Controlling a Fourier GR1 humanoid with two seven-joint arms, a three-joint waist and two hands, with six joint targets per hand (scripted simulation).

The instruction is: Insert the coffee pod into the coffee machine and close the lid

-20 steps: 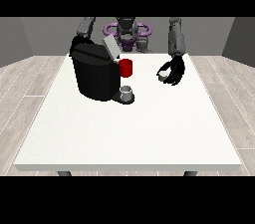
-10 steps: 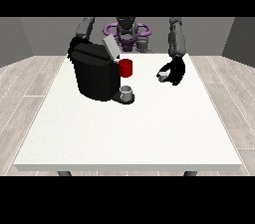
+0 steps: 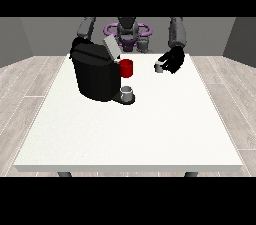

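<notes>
A black coffee machine (image 3: 94, 73) stands at the table's back left with its grey lid (image 3: 111, 47) tilted up and open. A red part (image 3: 126, 68) shows at its front, and a small grey cup (image 3: 127, 92) sits on its drip base. The hand at the view's right (image 3: 173, 60) hangs above the table, right of the machine, with its fingers curled round a small grey coffee pod (image 3: 159, 67). The arm at the view's left reaches down behind the machine, which hides its hand.
The white table (image 3: 130, 134) spreads wide towards the camera. The robot's torso with a purple ring (image 3: 127, 30) stands behind the table's far edge.
The hand at the view's right has lifted slightly and moved left towards the machine with the pod. The machine and lid have not moved.
</notes>
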